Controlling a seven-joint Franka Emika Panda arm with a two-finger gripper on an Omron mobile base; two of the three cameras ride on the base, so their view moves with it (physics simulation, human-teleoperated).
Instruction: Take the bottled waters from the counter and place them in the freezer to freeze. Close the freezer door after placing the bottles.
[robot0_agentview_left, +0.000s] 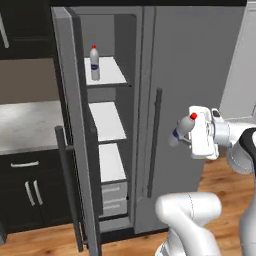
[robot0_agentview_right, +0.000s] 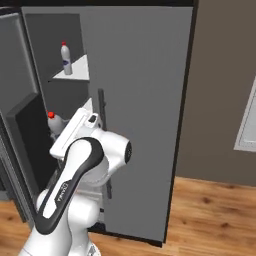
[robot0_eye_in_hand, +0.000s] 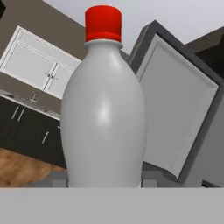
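Note:
My gripper (robot0_agentview_left: 181, 136) is shut on one bottled water (robot0_agentview_left: 183, 129), a white bottle with a red cap, tilted and held in front of the fridge's plain right door. The same bottle (robot0_eye_in_hand: 103, 113) looms large in the hand view, and its cap and shoulder (robot0_agentview_right: 54, 124) peek out beside the hand in the right base view. A second bottled water (robot0_agentview_left: 94, 63) stands upright on the top white shelf of the freezer (robot0_agentview_left: 107, 122). The freezer door (robot0_agentview_left: 74, 125) is swung wide open to the left. The marble counter (robot0_agentview_left: 25, 125) lies left of the door.
The fridge's right door (robot0_agentview_left: 200, 75) is closed, with a vertical bar handle (robot0_agentview_left: 154, 142). Two lower freezer shelves and a drawer (robot0_agentview_left: 114, 197) are bare. Dark cabinets (robot0_agentview_left: 27, 192) sit under the counter. Wood floor (robot0_agentview_right: 210, 215) spreads to the right.

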